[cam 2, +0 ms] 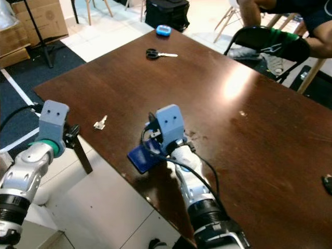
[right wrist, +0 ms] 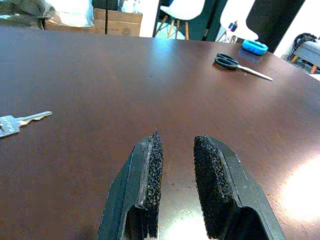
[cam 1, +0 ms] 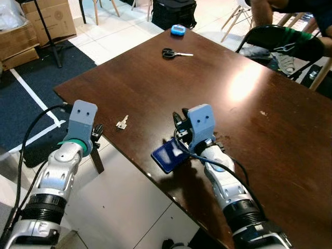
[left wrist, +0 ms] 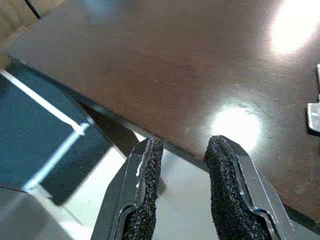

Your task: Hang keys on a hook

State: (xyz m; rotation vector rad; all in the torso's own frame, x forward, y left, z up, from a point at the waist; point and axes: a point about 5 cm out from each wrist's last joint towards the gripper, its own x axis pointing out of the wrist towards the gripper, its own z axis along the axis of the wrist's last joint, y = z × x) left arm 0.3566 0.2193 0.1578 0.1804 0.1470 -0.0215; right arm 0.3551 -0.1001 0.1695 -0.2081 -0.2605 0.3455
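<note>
Keys (cam 1: 122,123) lie flat on the table (cam 1: 249,104) between both parted, empty grippers, nearer the left gripper (cam 1: 96,136) than the right gripper (cam 1: 179,124).

Bare tabletop (cam 1: 218,83) is seen all around the key (cam 1: 122,123), near the table's left edge. The scissors (cam 1: 175,53) and a blue object (cam 1: 178,30) lie close together at the far corner. A blue card (cam 1: 168,154) is found just beside the right gripper (right wrist: 176,165).
</note>
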